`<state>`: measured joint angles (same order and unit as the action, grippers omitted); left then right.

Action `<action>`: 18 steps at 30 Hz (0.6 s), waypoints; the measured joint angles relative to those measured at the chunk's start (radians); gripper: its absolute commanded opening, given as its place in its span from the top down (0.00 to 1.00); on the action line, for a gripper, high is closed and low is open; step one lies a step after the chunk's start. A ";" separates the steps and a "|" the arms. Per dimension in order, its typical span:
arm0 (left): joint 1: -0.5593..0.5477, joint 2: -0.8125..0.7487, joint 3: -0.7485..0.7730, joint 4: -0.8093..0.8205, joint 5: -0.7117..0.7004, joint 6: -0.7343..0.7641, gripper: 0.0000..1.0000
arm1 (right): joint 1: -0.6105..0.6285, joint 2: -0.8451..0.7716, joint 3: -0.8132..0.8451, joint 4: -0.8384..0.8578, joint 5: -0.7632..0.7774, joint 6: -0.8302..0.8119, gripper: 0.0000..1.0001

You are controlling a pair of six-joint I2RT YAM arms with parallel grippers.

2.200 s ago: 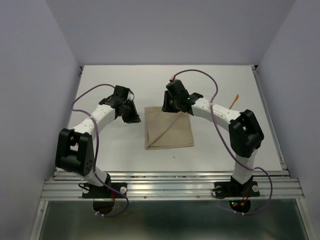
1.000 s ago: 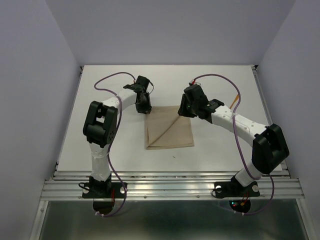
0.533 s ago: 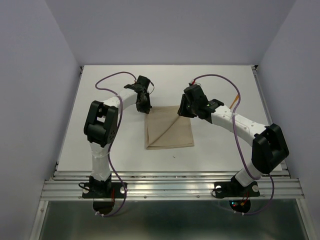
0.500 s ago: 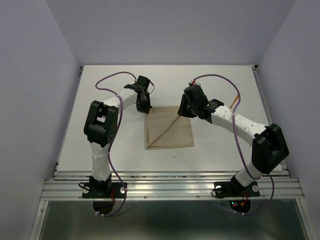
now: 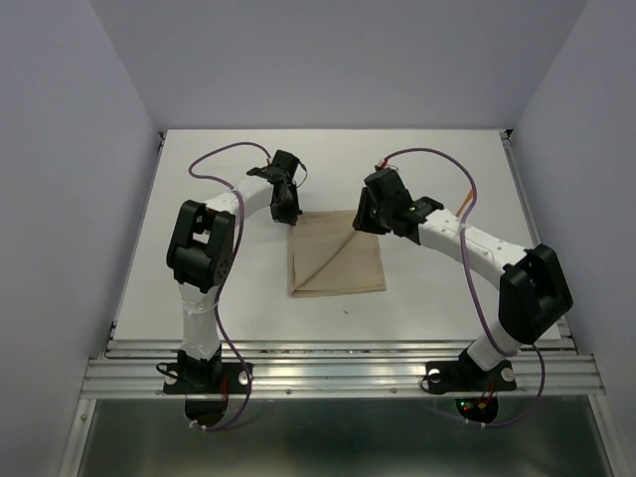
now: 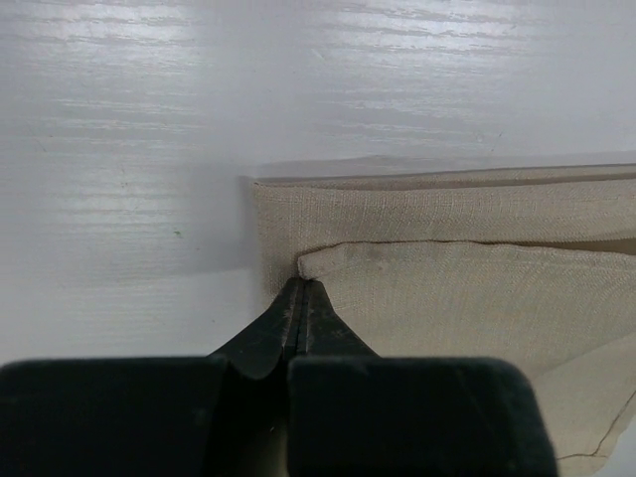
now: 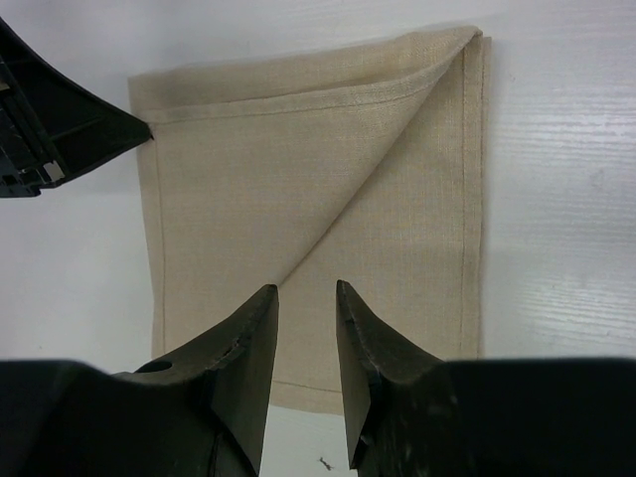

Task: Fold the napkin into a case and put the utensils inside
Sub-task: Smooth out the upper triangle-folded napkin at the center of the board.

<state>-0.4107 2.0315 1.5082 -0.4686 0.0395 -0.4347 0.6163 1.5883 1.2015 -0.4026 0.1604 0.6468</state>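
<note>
Here, the left claw (image 6: 301, 296) pinches the far-left corner of the folded tan napkin (image 5: 336, 260) on the desk (image 5: 219, 298); the right claw (image 7: 306, 333) hovers half-spread above. A low, slow pull should fold cleanly.

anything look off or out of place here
Nothing spilled or damaged. The napkin lies flat, folded with a diagonal flap. The left gripper has its jaws shut on a top-layer corner. An orange utensil sits far off to the right, partly hidden by a purple cable.
</note>
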 measured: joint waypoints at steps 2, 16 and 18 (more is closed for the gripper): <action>0.000 0.000 0.000 0.001 -0.004 -0.006 1.00 | 0.000 0.017 0.006 0.000 0.000 -0.002 0.64; 0.000 0.000 0.013 0.030 -0.003 -0.037 1.00 | -0.009 0.227 0.101 0.008 0.018 -0.031 0.73; 0.000 0.000 0.016 0.031 -0.003 -0.037 1.00 | -0.020 0.240 0.110 0.008 0.017 -0.034 0.73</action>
<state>-0.4107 2.0315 1.5238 -0.4381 0.0364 -0.4721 0.5964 1.8278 1.3113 -0.3950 0.1772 0.6128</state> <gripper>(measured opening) 0.033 0.277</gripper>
